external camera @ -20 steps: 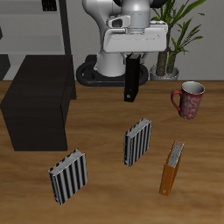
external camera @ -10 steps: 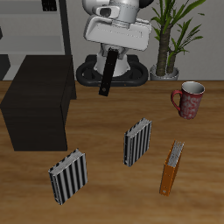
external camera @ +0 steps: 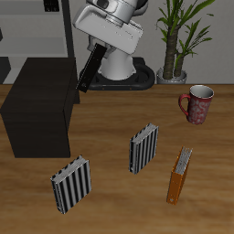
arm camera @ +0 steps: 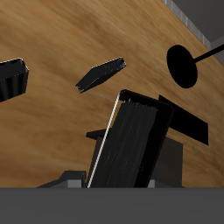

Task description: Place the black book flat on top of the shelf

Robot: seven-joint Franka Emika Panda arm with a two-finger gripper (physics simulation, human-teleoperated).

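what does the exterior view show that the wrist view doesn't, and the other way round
Only the exterior view shows the mug, the potted plant, the orange-brown book and the robot arm itself.

Only the wrist view shows the black book from close up, with its pale page edge along one side.

Both show the black book tilted in the gripper, the wooden table, and striped books.

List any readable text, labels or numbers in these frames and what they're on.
None readable.
Black book: plain cover, no title.
Mug: red pattern, no legible words.
Striped books: stripes only.
Orange book: no lettering visible.
Shelf: unmarked.
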